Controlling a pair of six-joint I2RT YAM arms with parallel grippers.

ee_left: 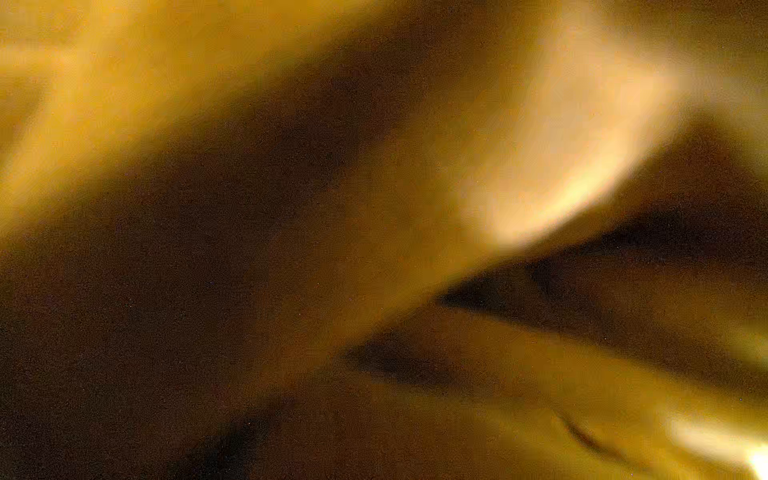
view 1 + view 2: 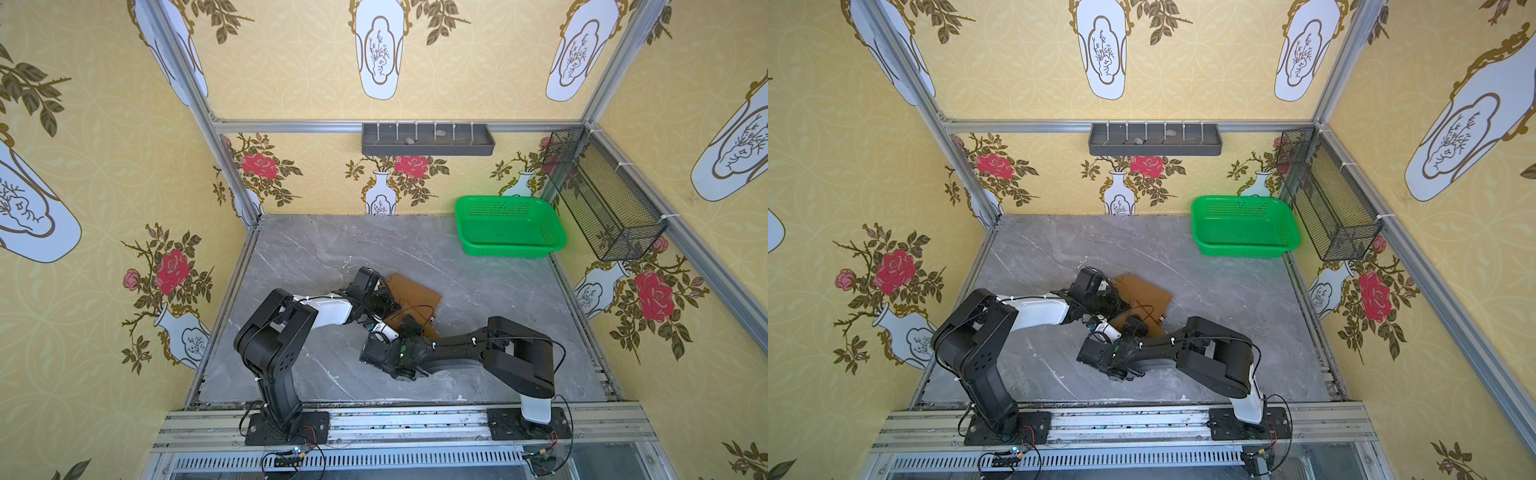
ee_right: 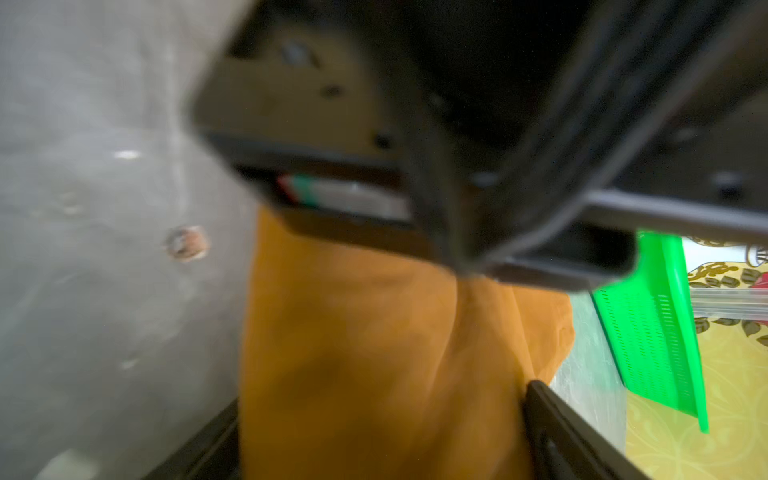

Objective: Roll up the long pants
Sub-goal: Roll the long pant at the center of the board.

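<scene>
The long pants [image 2: 415,293] [image 2: 1147,294] lie as a small folded ochre-brown bundle in the middle of the grey table. My left gripper [image 2: 384,309] [image 2: 1108,305] sits low on the bundle's left part, its fingers hidden under the wrist. The left wrist view holds nothing but blurred ochre cloth [image 1: 374,208]. At the bundle's near edge is my right gripper [image 2: 413,326] [image 2: 1136,326]. In the right wrist view it [image 3: 384,395] stands wide open, and the cloth [image 3: 374,353] fills the gap between its fingers [image 3: 552,428]. A small pale-and-dark bit [image 2: 432,319] peeks out at the bundle's right edge.
A green plastic basket [image 2: 509,249] [image 2: 1246,249] [image 3: 648,332] stands at the table's far right corner. A black wire basket [image 2: 602,195] hangs on the right wall, a grey tray [image 2: 428,141] on the back wall. The left wrist body [image 3: 374,104] looms close above my right gripper.
</scene>
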